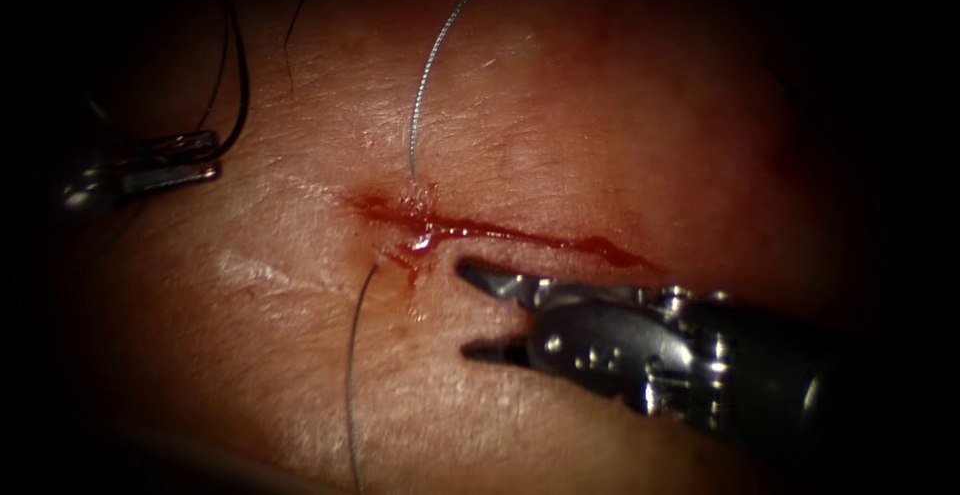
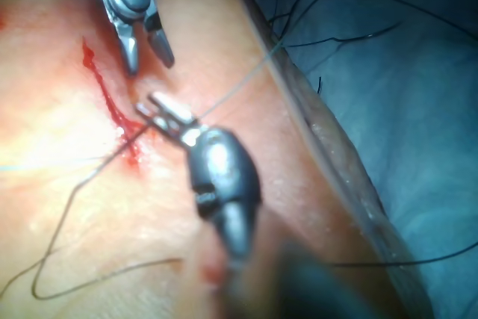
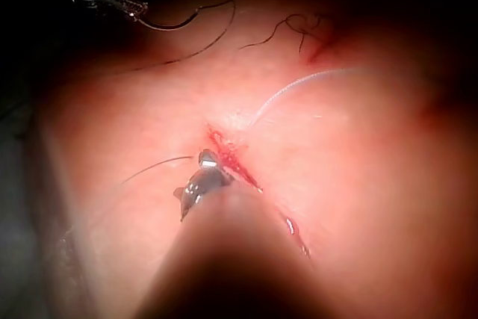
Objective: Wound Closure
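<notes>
Steel right fingers (image 1: 490,280) gape empty beside the cut (image 1: 520,232); left fingers (image 1: 185,172) grip the needle (image 1: 240,95), outside the tissue (image 1: 600,105). We judge the stitched thread (image 1: 420,85) needs grasping.

- Right tool (image 1: 470,310): jaws spread apart, holding nothing, tips just below the cut (image 1: 500,230).
- Left tool (image 1: 205,155): well left of the cut, jaws closed on the needle (image 1: 235,85).

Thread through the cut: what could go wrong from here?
The right pincer is open, holding nothing, beside the thread that crosses the cut; it could snag or nick it. The left pincer holds the needle near its middle, outside the tissue; slack thread might tangle there.
</notes>
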{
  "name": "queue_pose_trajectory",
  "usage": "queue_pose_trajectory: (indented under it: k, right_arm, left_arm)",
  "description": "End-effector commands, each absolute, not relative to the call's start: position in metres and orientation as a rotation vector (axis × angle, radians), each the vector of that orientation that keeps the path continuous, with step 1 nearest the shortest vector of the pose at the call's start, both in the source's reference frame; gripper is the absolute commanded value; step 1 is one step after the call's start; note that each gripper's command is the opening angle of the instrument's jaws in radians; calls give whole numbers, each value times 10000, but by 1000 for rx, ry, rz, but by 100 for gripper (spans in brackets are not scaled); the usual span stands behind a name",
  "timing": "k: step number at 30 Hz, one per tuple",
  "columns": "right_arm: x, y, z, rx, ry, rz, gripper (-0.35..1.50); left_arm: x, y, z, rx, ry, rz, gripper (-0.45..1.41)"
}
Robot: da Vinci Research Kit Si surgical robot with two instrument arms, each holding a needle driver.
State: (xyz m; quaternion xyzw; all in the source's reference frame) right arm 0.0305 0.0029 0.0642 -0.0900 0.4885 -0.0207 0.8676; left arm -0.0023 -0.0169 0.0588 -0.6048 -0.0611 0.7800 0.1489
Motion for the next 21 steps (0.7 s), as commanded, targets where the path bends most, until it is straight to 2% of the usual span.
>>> queue_pose_trajectory:
  k: [1, 21]
  right_arm:
    - [325, 31, 658, -196, 1022, -52, 138]
    - [399, 32, 697, -231, 1018, -135, 135]
  left_arm:
    - [-23, -178, 593, -1737, -182, 2242, -45]
    - [-22, -178, 592, -1737, -183, 2242, -45]
